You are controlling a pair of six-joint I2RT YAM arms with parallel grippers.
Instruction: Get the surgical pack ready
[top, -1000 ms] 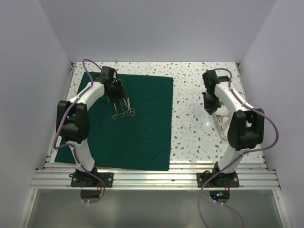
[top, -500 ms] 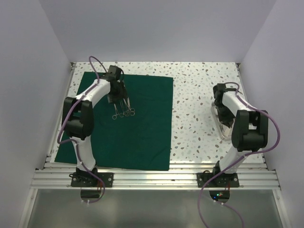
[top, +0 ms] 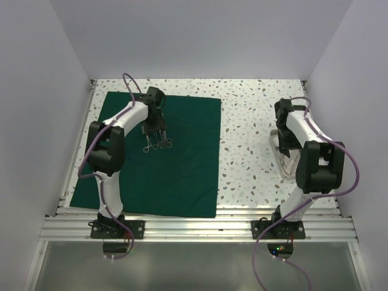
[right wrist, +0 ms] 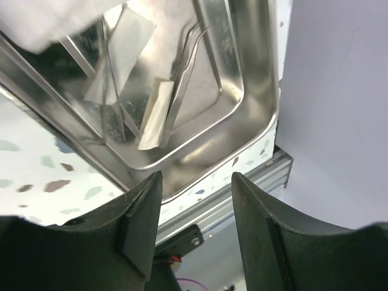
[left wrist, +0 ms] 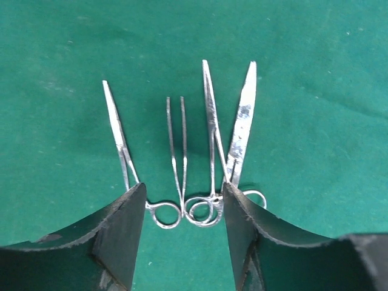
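Entry: surgical pack [top: 182, 176], green sheet, spread flat. On it, ringed instruments [left wrist: 241, 124] beneath left gripper [left wrist: 183, 200], jaws released. Right of it, right gripper [right wrist: 197, 182], jaws parted, empty, over steel tray [right wrist: 260, 73]. We judged: grasp single items squarely.

Plain dark green, matte, all over the large square cloth sheet [top: 182, 170]. Bright silver on the thin steel ring-handled instruments [left wrist: 209, 139]. White with grey and brown speckles across the terrazzo bench [top: 254, 121]. Mirror-like silver on the shiny rectangular steel tray [right wrist: 242, 103]. Black on both the left pincer [left wrist: 183, 197] and the right pincer [right wrist: 195, 182].
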